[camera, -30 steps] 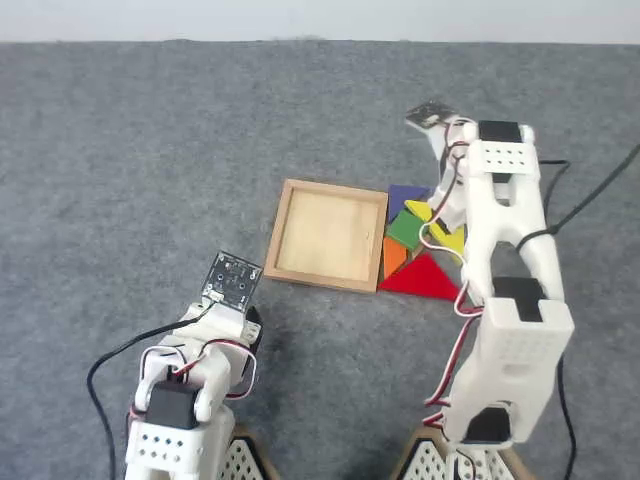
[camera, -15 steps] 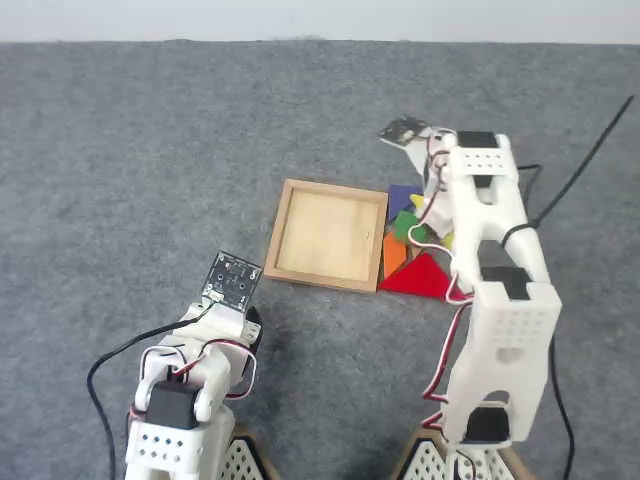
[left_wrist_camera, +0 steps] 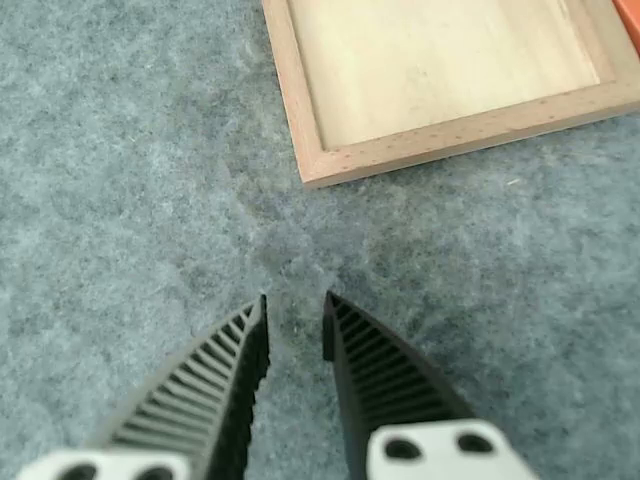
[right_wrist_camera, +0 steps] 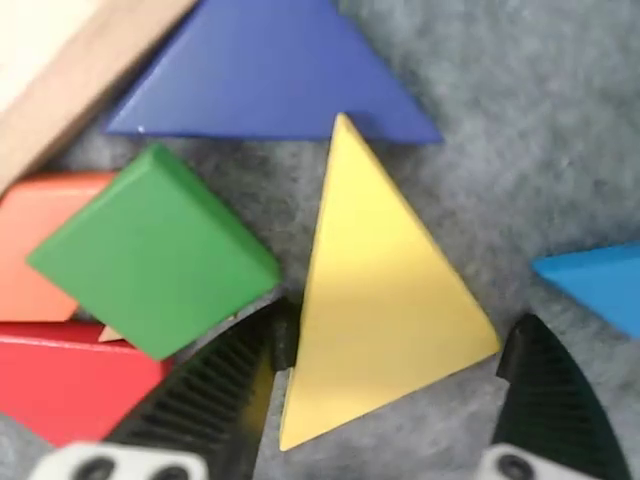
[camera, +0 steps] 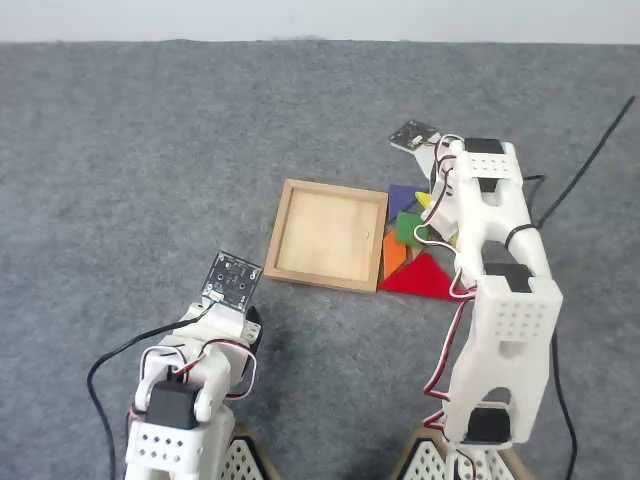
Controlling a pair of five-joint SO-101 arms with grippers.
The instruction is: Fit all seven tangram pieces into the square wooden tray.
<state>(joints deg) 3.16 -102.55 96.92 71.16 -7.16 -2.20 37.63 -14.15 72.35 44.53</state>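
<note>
The square wooden tray (camera: 328,235) lies empty in the middle of the carpet; its rim (right_wrist_camera: 80,90) also crosses the right wrist view. Right of it lie a dark blue triangle (camera: 404,194), a green square (camera: 406,228), an orange piece (camera: 393,256) and a red triangle (camera: 422,276). My right gripper (right_wrist_camera: 400,330) is open and straddles the yellow triangle (right_wrist_camera: 375,290), one finger beside the green square (right_wrist_camera: 155,250). A light blue piece (right_wrist_camera: 595,280) lies just past the other finger. My left gripper (left_wrist_camera: 295,300) hovers over bare carpet near a tray corner (left_wrist_camera: 315,170), its jaws a narrow gap apart and holding nothing.
Grey carpet covers the table all round the tray. The right arm (camera: 490,230) hangs over the right side of the piece cluster and hides part of it. The left arm (camera: 195,370) sits at the near left, short of the tray.
The right arm swung left toward the tray and settled over the yellow triangle. The left arm and the tray have not moved.
</note>
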